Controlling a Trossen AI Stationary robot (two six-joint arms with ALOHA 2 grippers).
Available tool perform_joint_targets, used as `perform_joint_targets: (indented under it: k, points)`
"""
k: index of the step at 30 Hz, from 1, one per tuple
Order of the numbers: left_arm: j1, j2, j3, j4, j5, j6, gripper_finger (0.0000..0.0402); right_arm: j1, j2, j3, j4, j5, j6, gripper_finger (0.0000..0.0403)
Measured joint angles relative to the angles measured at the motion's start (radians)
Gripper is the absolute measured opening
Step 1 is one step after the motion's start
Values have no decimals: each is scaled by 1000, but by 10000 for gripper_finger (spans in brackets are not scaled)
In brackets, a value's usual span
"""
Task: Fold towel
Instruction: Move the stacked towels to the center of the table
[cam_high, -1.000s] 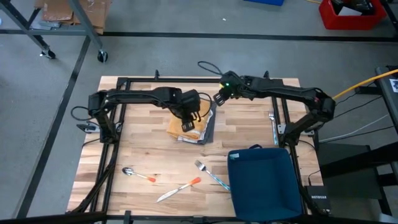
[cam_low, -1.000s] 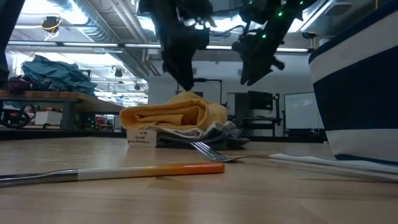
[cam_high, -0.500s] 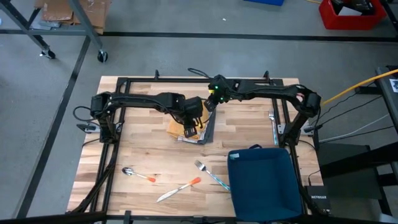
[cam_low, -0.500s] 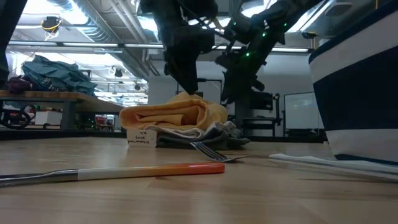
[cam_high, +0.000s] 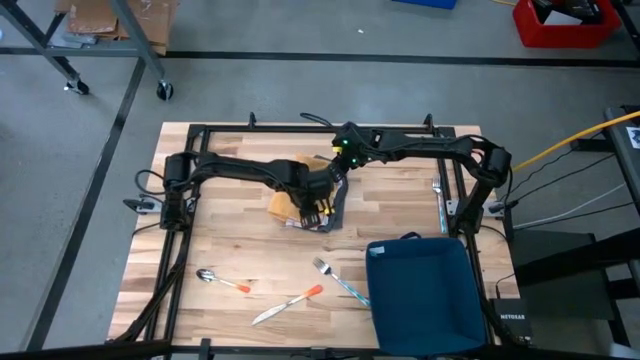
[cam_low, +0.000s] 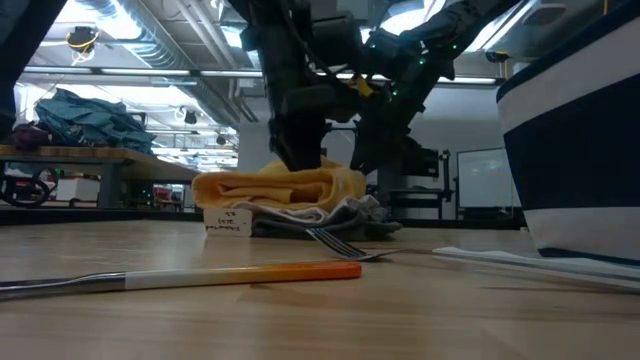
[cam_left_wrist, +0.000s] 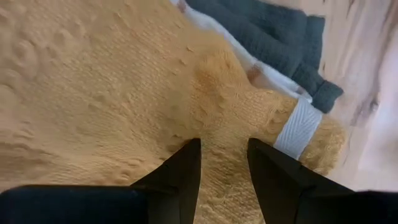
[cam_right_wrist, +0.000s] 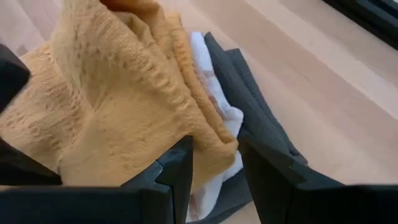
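Note:
A yellow towel (cam_high: 283, 203) lies folded on top of a white towel (cam_right_wrist: 219, 109) and a dark grey towel (cam_left_wrist: 273, 31), stacked at the table's middle. My left gripper (cam_left_wrist: 224, 149) is open and points down, its fingertips at the yellow towel's top near the corner with a white loop (cam_left_wrist: 298, 127). In the low view my left gripper (cam_low: 298, 158) reaches the towel's top (cam_low: 290, 180). My right gripper (cam_right_wrist: 214, 152) is open and slants down from the far side, its fingers on either side of the yellow towel's folded edge (cam_right_wrist: 205, 134). My left gripper has its open fingertips (cam_left_wrist: 189, 152) right at the yellow towel's upper surface, coming from above. I cannot tell whether they touch it. My right gripper hangs close over the folded edge; I cannot tell whether it touches.
A dark blue bin (cam_high: 420, 290) stands at the near right. A fork (cam_high: 335, 278), an orange-handled knife (cam_high: 285, 305) and a spoon (cam_high: 222, 280) lie along the near side. Bare wood shows to the left of the stack.
Both grippers have come down onto the towel stack. My left gripper moved a little toward the near side as it sank. My right gripper swung toward the table's left, tipped further down, and is still moving over the folded edge. The towels have not moved.

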Motion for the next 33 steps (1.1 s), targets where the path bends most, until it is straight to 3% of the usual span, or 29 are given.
perform_joint_targets:
  k: [6, 13, 22, 28, 33]
  points:
    - [-21, 30, 1, 12, -1, 0, 125, 1, 1, 1, -7, -147, -2, 137]
    - [-48, 41, 1, 14, -1, 0, 125, 0, 52, 1, -6, 23, -31, 137]
    - [-83, 41, 1, 14, -1, 3, 125, 0, 150, 1, 10, 107, -32, 137]
    - [-108, 41, 1, 21, 2, 10, 125, 0, 191, 1, 10, 119, -31, 137]
    - [-124, 41, 1, 21, 2, 6, 125, -3, 195, 1, 11, 59, -32, 137]
